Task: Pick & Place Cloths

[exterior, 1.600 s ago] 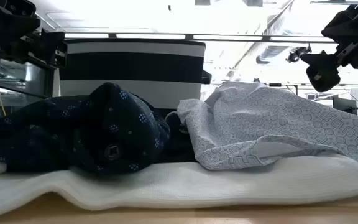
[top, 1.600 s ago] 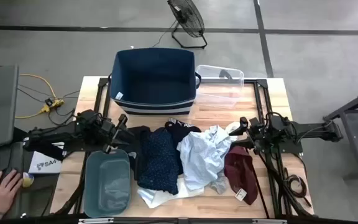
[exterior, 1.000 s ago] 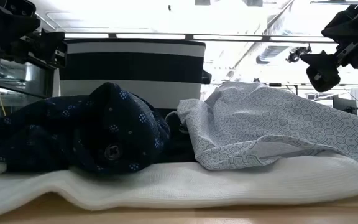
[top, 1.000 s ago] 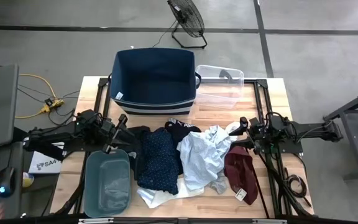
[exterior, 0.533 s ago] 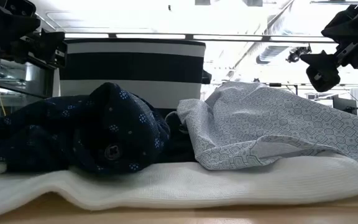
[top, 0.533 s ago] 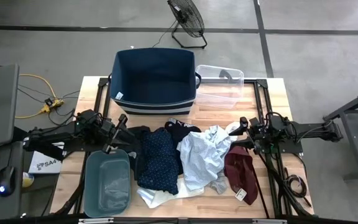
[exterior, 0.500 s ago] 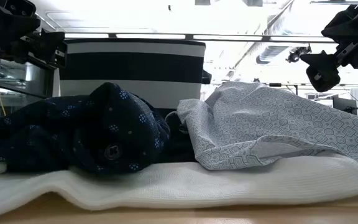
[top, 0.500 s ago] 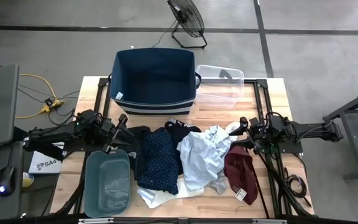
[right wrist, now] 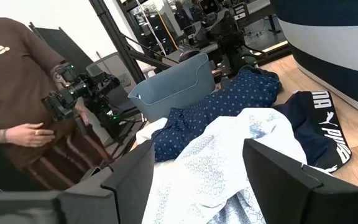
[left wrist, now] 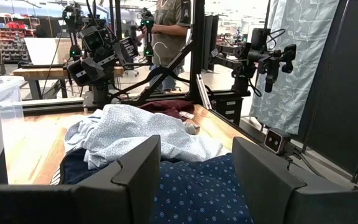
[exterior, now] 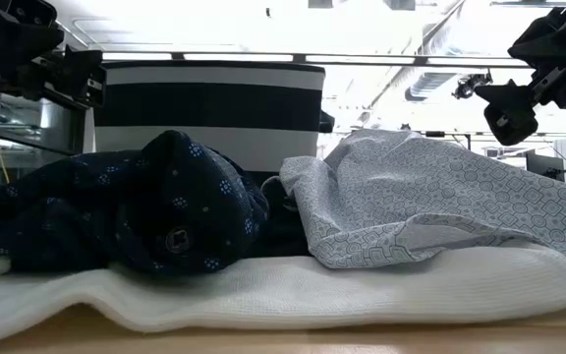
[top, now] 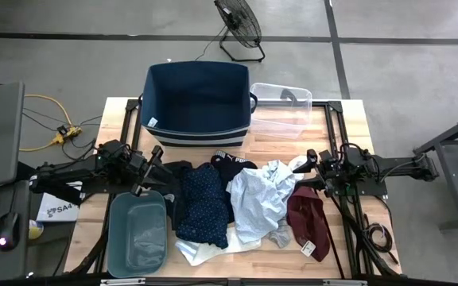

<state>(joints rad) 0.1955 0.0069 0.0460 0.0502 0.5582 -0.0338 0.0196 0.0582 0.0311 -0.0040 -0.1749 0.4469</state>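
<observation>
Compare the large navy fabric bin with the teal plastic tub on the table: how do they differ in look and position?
The navy fabric bin with the white-striped base is larger and stands at the table's far edge; the teal plastic tub is smaller and sits at the near edge, on the left arm's side. The bin is soft fabric; the tub is rigid plastic. Both are open-topped and hold no cloths.

A wooden table point(top: 348, 119) is seen from above on a grey floor. A navy fabric bin point(top: 197, 99) with a white-striped base is set at the table's far edge, its open top showing a dark interior. A clear plastic container point(top: 281, 107) is placed just beside it. A teal plastic tub point(top: 137, 234) is positioned near the front left corner. A black floor fan point(top: 239, 25) is found beyond the table. A person in a brown shirt point(right wrist: 11, 81) is glimpsed beside the table.
</observation>
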